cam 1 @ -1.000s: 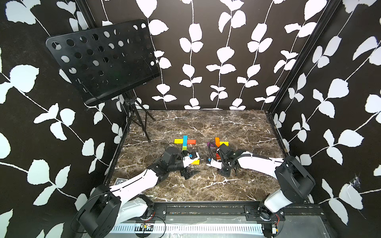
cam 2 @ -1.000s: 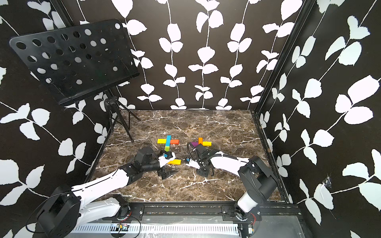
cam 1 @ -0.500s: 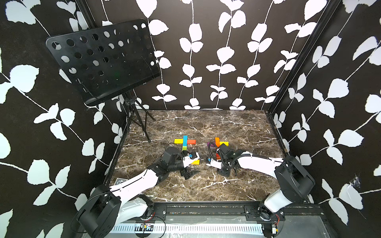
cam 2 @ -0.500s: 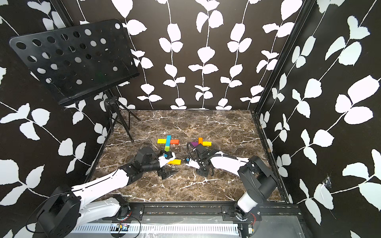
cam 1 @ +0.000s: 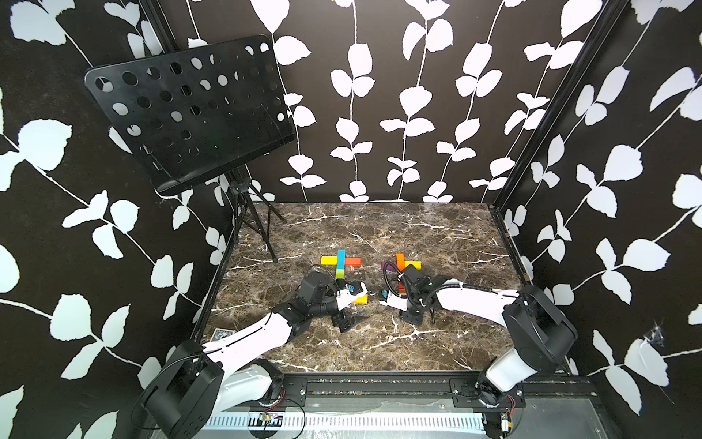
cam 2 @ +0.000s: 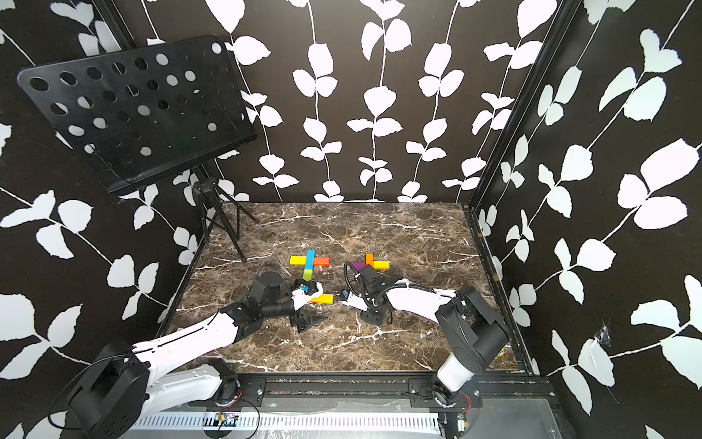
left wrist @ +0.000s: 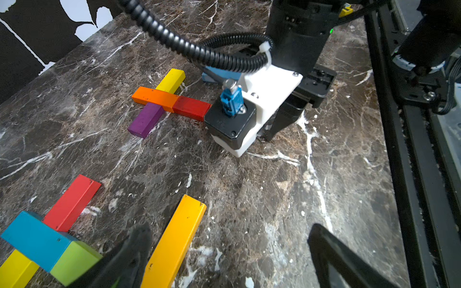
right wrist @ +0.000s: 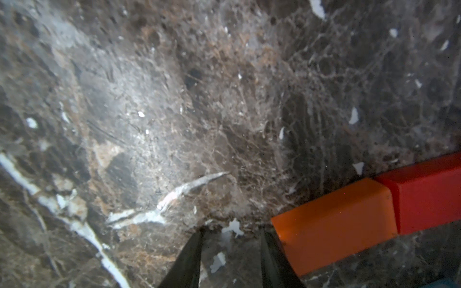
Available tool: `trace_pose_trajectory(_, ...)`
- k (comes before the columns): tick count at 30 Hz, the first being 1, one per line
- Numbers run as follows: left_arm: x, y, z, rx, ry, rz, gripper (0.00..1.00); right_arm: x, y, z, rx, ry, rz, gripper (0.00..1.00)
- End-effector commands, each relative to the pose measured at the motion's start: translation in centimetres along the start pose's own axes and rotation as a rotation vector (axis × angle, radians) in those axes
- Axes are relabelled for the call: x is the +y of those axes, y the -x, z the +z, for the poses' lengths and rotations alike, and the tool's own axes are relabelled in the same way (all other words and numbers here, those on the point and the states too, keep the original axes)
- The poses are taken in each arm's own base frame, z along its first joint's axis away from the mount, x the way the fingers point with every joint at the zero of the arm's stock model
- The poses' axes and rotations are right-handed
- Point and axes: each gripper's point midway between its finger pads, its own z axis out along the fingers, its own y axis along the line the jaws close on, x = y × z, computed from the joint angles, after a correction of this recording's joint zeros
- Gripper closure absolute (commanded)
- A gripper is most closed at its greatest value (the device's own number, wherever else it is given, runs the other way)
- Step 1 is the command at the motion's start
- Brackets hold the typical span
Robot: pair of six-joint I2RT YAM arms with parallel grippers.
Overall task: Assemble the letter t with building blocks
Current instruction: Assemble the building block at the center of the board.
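While our left gripper point(left wrist: 229, 230) hangs with its jaws spread wide, we see the long amber-yellow bar point(left wrist: 174, 239) lying on the brown marble tabletop point(cam 1: 437, 235) between them, at the foot of the multicoloured letter t point(cam 1: 340, 260). Our right gripper point(right wrist: 234, 239) has its jaws a little apart, pinching nothing, just beside an orange block point(right wrist: 334, 224) that meets a red block point(right wrist: 429, 189) end to end.

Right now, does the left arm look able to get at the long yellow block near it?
Probably yes: the left gripper stands wide open right at the long yellow block, which lies flat with nothing on it.
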Motion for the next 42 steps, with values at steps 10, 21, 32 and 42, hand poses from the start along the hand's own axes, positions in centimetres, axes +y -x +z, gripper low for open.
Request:
trace_pose_trajectory(10,-0.4,-0.2,0.0,-0.004,-0.017,0.011,0.01,-0.1,-0.6,0.2,0.016,0.003,0.006,0.57)
trace_pose_trajectory(21,-0.4,0.0,0.3,-0.010,-0.027,0.007,0.01,0.9,0.4,-1.9,-0.051,0.040,0.039,0.63)
trace_pose_trajectory(32,0.5,1.4,1.3,-0.026,-0.037,-0.007,0.01,-1.5,1.4,-8.6,-0.206,-0.122,0.256,0.51)
trace_pose_trajectory(42,1.0,4.7,5.8,0.009,-0.121,-0.161,0.35,-3.5,-2.8,-6.7,-0.070,-0.168,0.534,0.63)
